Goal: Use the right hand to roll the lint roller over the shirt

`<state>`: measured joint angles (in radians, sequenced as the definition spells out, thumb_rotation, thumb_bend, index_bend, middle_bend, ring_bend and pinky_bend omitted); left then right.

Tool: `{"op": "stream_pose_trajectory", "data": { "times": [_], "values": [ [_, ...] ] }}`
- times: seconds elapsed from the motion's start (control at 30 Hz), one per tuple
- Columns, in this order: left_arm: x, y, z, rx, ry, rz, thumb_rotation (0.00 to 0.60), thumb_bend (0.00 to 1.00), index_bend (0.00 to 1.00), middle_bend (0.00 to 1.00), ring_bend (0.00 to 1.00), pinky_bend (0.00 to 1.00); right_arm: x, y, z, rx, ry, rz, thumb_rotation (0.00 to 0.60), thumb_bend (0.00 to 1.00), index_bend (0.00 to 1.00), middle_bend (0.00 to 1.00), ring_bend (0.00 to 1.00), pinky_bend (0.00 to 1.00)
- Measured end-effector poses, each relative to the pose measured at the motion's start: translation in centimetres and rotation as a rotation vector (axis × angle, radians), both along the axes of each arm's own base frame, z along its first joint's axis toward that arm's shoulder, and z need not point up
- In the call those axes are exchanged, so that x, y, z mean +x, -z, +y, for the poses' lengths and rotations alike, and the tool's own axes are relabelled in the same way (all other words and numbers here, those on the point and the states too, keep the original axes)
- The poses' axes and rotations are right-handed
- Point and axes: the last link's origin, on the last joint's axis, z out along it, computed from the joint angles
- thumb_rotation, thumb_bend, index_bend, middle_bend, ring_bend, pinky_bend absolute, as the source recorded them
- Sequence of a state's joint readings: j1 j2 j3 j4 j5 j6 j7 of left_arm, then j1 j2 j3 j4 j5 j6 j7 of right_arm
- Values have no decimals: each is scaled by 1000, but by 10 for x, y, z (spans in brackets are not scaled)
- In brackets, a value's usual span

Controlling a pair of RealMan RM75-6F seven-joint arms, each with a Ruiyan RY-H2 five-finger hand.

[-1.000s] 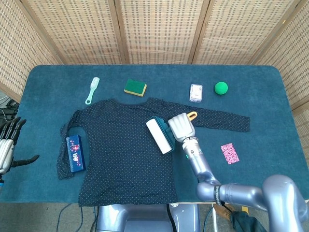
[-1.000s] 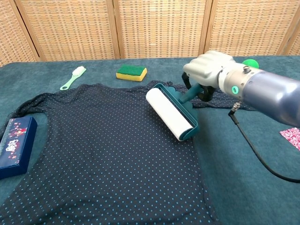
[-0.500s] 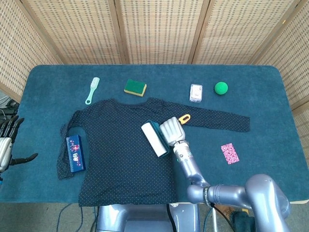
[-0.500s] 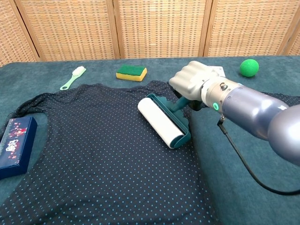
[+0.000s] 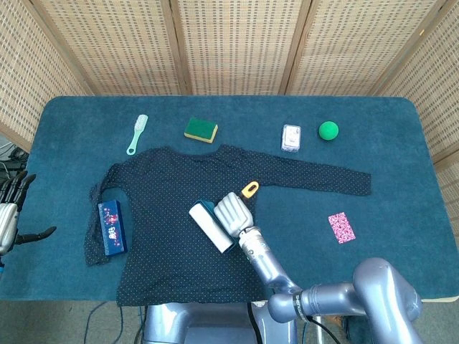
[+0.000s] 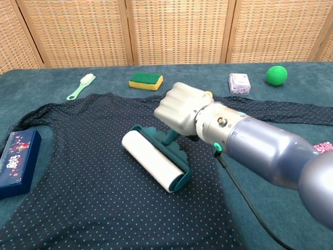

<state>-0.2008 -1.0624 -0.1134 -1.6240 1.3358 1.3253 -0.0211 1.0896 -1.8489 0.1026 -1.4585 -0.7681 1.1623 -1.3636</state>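
One robot hand, the right (image 6: 182,108), was wrapped tight around the handle of the lint roller (image 6: 155,161), whose white drum lay just ahead of its knuckles, pressed on the middle of the dark dotted shirt (image 6: 93,172) spread flat over the table (image 5: 401,143). Its orange handle tip (image 5: 249,189) poked out behind the fist. To do this stroke well, I judged the drum should be kept level, both ends touching the cloth, with light even pressure and a straight pull, so the fabric would not bunch beside the roller. A blue box (image 6: 18,161), well off to the left of the drum, sat on the sleeve and could help pin it. The left robot hand (image 5: 10,208), fingers spread and holding nothing, hung off the table's edge.
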Motion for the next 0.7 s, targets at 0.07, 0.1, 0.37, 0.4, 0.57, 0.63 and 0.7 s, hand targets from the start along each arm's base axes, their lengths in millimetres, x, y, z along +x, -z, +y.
{"op": "stream_pose_trajectory", "data": {
  "times": [0.07, 0.1, 0.37, 0.4, 0.57, 0.63, 0.7],
  "values": [
    [0, 1, 0, -2, 0, 2, 600, 0, 0, 0, 0, 0, 5, 3, 8, 19, -24, 7, 600, 853, 717, 1000, 1000, 1000],
    [0, 1, 0, -4, 0, 4, 600, 0, 0, 0, 0, 0, 8, 5, 12, 30, -38, 10, 600, 852, 717, 1000, 1000, 1000],
    [0, 3, 1, -7, -3, 9, 600, 0, 0, 0, 0, 0, 16, 13, 33, 88, -93, 40, 600, 852, 718, 1000, 1000, 1000],
    [0, 3, 2, -7, -4, 9, 600, 0, 0, 0, 0, 0, 16, 14, 35, 94, -98, 43, 600, 852, 718, 1000, 1000, 1000],
    [0, 4, 2, -8, -7, 10, 600, 0, 0, 0, 0, 0, 17, 17, 38, 95, -133, 57, 600, 853, 718, 1000, 1000, 1000],
    [0, 4, 2, -8, -7, 9, 600, 0, 0, 0, 0, 0, 15, 18, 35, 80, -141, 65, 600, 852, 719, 1000, 1000, 1000],
    [0, 4, 2, -8, -8, 9, 600, 0, 0, 0, 0, 0, 14, 17, 32, 65, -143, 70, 600, 852, 719, 1000, 1000, 1000]
  ]
}}
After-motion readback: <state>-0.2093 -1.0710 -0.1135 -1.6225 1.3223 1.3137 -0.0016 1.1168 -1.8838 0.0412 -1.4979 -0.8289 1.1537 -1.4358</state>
